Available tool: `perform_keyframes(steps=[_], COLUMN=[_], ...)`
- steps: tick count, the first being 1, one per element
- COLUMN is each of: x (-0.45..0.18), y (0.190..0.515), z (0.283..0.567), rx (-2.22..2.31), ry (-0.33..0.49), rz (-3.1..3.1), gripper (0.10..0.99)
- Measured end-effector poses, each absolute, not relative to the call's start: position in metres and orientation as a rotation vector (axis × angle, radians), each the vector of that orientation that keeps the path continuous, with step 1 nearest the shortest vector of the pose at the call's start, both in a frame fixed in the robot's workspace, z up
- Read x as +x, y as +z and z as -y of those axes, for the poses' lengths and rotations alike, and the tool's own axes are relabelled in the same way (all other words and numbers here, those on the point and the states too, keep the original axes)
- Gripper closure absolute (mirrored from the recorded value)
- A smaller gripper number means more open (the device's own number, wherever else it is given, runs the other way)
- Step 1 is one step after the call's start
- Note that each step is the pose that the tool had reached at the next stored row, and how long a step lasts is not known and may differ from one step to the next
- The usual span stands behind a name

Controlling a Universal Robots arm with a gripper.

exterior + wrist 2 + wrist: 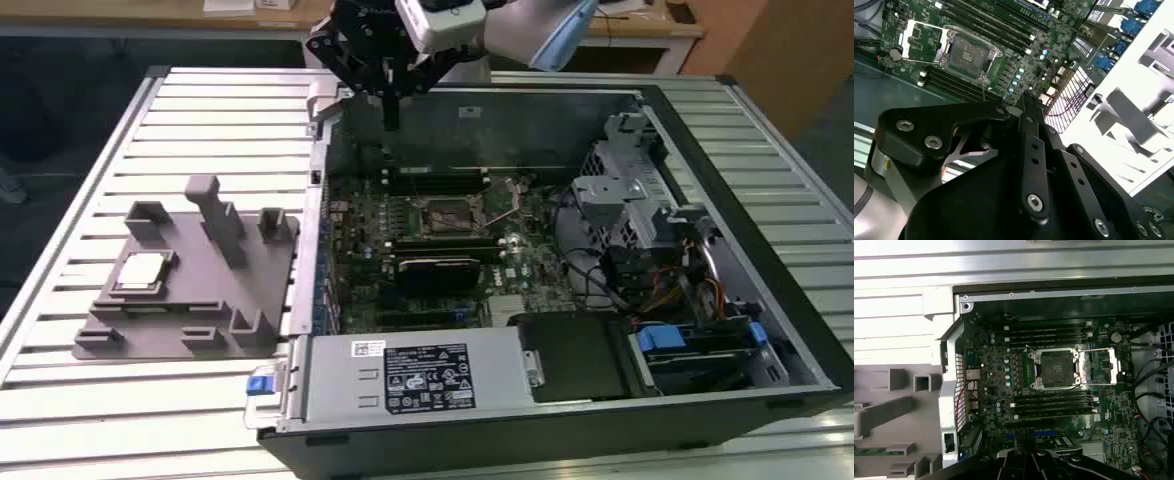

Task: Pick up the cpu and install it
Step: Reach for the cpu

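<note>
The tool [390, 122] hung pinched narrow on nothing over the open case [400, 405], the open socket [445, 212] below its tips. The cpu [143, 272] lay well off to its side, outside the case, on the grey fixture [200, 335]. Pick-up not begun, I judged — it called for wider jaws.

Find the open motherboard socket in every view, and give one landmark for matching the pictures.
Exterior view: the motherboard socket sits mid-board inside the computer case.
Second wrist view: the socket lies between two banks of memory slots.
First wrist view: the socket lies between the same banks.
Shared landmark: the memory slots flanking the socket.
</note>
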State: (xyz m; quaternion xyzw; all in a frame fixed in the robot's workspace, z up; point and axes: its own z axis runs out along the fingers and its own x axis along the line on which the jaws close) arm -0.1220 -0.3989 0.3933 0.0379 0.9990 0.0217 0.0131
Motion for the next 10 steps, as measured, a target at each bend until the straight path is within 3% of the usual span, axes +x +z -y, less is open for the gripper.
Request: perform_keyframes(steps=[10], x=[-0.1227], y=[0.3933], z=[0.3989], rx=[0.118], ry=[0.068], rz=[-3.112], gripper=[0.980])
